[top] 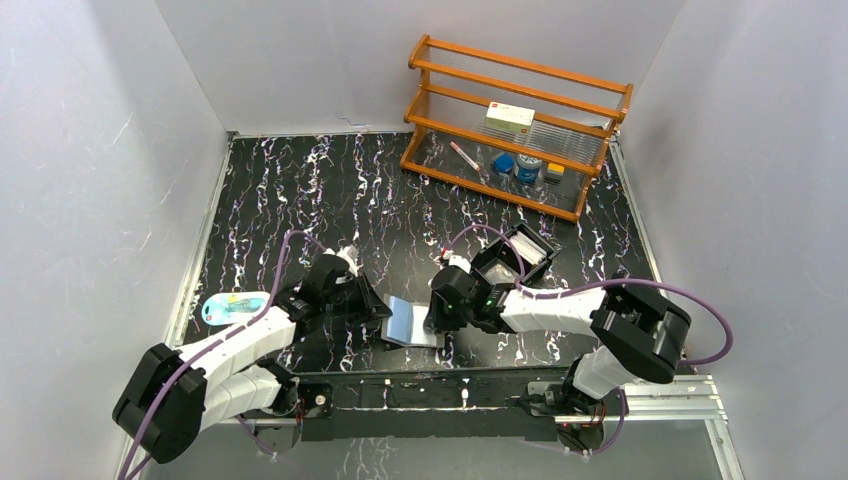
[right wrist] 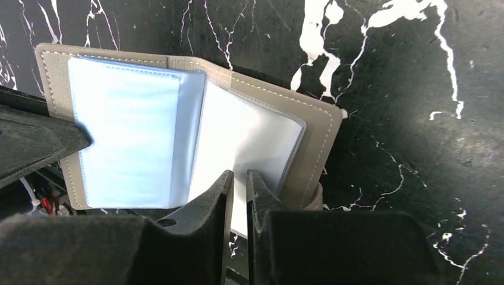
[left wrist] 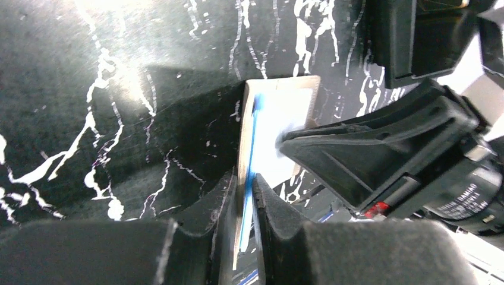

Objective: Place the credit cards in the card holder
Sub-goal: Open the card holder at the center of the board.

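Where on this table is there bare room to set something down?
Bare: the far left of the table, between wall and rack, and the middle strip before the rack. Crowded: near edge, around card holder and black box.

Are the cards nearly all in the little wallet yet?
Not nearly. The card holder lies open, its edge pinched by the left tool. The right tool seems to be at the holder's white page. More cards seem to wait in the black tray.
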Robot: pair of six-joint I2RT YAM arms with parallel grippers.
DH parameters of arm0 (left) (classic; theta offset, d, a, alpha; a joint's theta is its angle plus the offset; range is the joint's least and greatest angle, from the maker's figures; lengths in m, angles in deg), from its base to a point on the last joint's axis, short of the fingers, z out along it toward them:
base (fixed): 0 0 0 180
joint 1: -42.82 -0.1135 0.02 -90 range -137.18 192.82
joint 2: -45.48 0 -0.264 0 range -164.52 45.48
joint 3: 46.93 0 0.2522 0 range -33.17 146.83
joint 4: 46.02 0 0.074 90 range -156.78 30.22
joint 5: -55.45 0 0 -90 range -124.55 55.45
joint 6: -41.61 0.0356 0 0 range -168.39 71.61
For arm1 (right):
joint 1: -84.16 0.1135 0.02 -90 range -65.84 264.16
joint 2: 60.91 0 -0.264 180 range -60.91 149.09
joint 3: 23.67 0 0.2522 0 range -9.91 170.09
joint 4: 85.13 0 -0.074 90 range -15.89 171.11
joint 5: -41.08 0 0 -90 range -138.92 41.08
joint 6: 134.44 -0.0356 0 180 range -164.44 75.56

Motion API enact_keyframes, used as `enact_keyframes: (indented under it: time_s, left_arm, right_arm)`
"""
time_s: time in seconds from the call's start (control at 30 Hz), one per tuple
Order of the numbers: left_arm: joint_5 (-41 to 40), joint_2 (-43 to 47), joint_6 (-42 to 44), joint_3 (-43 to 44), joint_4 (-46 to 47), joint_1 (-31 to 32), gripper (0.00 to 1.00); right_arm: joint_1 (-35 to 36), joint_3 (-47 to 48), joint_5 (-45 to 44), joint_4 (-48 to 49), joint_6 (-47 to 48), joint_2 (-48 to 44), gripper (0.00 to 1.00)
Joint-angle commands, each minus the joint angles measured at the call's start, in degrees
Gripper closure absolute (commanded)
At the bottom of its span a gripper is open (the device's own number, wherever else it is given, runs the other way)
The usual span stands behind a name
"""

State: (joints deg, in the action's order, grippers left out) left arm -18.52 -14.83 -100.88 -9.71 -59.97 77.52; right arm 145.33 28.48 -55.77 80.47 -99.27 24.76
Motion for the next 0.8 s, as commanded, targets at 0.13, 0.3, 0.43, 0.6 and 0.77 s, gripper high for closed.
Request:
enact_keyframes:
  time_s: [0.13, 0.3, 0.43, 0.6, 0.77]
  left_arm:
    - [-6.30, -1.04, -0.54, 0.44, -10.40, 0.28, 0.76]
    - [-5.97, -1.30, -3.35, -0.73, -12.71, 0.28, 0.77]
    - [-6.60, -0.12, -2.52, 1.08, -15.45, 0.28, 0.73]
    - [-7.74, 0.63, 1.47, 11.59, -21.71, 0.28, 0.69]
    - [-2.02, 0.13, 3.18, 17.71, -19.41, 0.28, 0.68]
  right_arm:
    - [0.17, -1.87, -6.13, -3.72, 4.08, -1.51, 0.78]
    - [0.18, -0.74, -5.44, -3.24, 5.61, -1.70, 0.77]
    - [0.15, -0.38, -4.83, -3.07, 5.67, -2.47, 0.77]
    - [0.18, 1.75, -2.98, -3.28, 5.64, -3.61, 0.77]
    - [0.15, 4.76, 0.51, -1.39, 5.66, -3.68, 0.77]
